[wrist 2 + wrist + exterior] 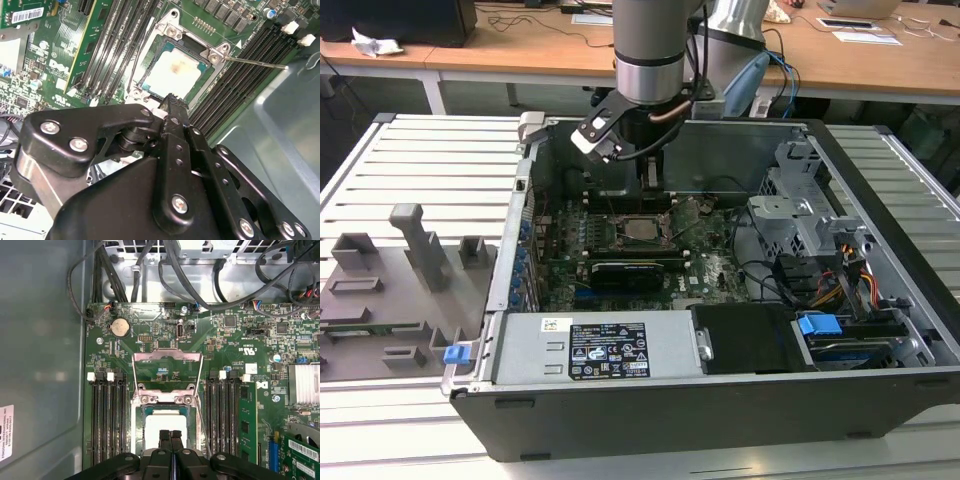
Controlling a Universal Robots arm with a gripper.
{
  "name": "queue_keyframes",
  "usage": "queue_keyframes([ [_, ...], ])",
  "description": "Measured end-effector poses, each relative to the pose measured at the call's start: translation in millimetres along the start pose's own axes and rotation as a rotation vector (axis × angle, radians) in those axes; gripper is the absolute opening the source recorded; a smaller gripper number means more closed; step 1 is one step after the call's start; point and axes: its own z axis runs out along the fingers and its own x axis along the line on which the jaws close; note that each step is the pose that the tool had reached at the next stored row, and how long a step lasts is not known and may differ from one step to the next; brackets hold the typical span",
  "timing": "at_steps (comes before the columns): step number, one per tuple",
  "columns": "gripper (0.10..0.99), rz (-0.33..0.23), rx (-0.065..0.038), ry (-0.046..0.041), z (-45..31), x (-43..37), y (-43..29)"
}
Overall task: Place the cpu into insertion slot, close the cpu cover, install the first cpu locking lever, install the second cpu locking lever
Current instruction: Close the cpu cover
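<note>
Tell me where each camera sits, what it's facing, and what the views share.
Exterior view: off the arm, above the open case, looking down into it; arm and gripper show over the board.
First wrist view: on the wrist, looking along the shut fingers at the cpu and open cover.
Second wrist view: on the wrist, slanting past the gripper's linkage at the cpu.
Shared: all show the cpu.
</note>
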Motion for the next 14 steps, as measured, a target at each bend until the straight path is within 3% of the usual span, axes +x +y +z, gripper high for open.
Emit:
queue_keyframes([
  [14,0.106,0.000,0.000,-0.0001,-10.8,0.1,0.9],
])
